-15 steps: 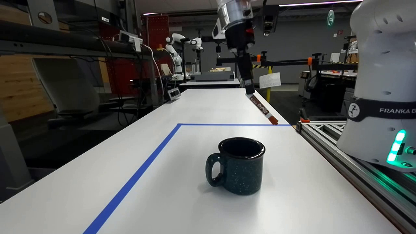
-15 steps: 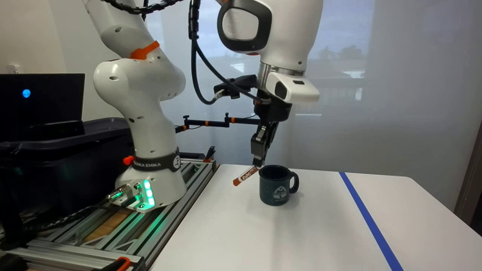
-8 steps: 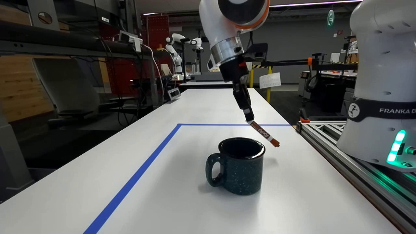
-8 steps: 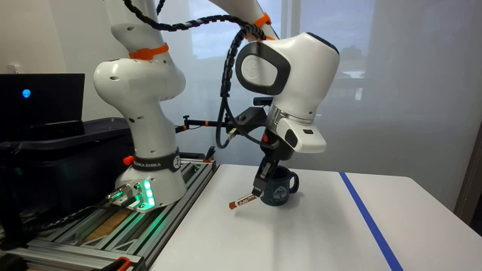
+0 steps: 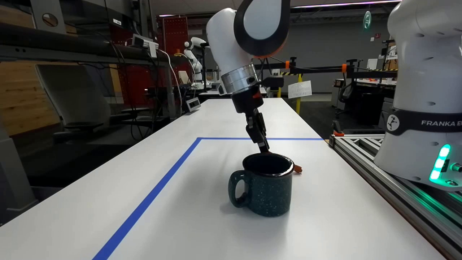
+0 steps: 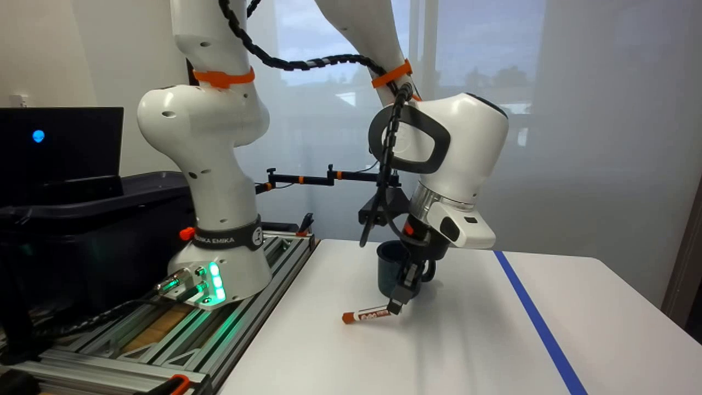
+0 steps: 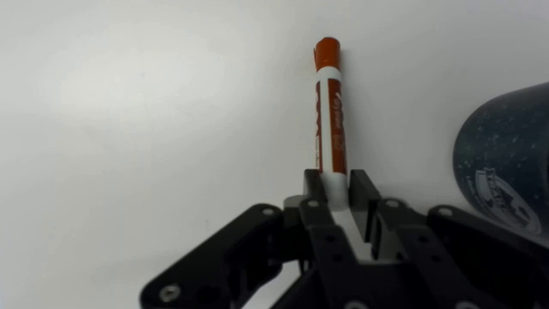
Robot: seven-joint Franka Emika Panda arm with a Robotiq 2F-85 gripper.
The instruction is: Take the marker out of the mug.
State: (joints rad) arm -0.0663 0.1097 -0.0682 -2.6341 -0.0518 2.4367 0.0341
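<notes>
The dark teal mug [image 5: 267, 195] stands upright on the white table; it also shows in an exterior view [image 6: 387, 269], partly behind the gripper, and at the right edge of the wrist view [image 7: 506, 150]. The red-orange and white marker [image 7: 330, 116] is outside the mug, beside it. My gripper [image 7: 336, 186] is shut on the marker's white end, its orange cap pointing away from the fingers. In an exterior view the marker [image 6: 370, 314] is nearly level, low over the table; I cannot tell whether it touches. Elsewhere only its orange tip [image 5: 297, 169] shows past the mug.
Blue tape [image 5: 155, 195] marks lines on the white table [image 6: 471, 340]. The robot base stands on an aluminium frame [image 6: 263, 307] along the table edge. A black bin [image 6: 98, 247] with a laptop stands behind the base.
My gripper has come down to near the table with the marker, moving left then right across the differing exterior views. The marker has gone from tilted to nearly level. The mug has not moved.
</notes>
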